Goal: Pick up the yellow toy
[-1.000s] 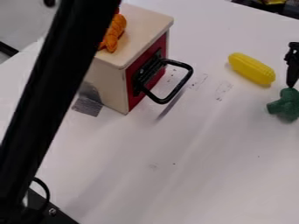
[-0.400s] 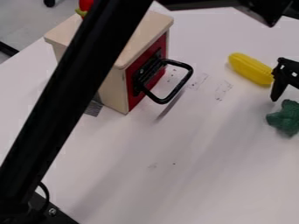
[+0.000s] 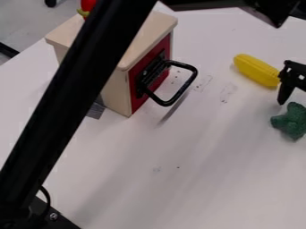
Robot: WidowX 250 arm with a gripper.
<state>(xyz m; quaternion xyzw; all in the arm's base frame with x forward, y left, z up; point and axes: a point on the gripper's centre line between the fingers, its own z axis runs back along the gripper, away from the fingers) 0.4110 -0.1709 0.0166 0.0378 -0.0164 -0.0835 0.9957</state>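
Note:
The yellow toy (image 3: pixel 257 70), shaped like an ear of corn, lies on the white table toward the upper right, slanting down to the right. My black gripper (image 3: pixel 290 82) hangs at the right edge, by the toy's lower right end and just above a green toy (image 3: pixel 290 120). Part of the gripper is cut off by the view's edge. Whether it touches the yellow toy I cannot tell.
A cream wooden box (image 3: pixel 113 67) with a red front and black handle (image 3: pixel 190 81) stands at upper left, a red toy (image 3: pixel 88 5) on top. My black arm crosses the left side. The white table (image 3: pixel 197 179) spreads below.
The gripper came left and slightly down, nearer the yellow toy. The arm swung right across the box, covering the orange toy and uncovering the red one. The green toy shifted down slightly.

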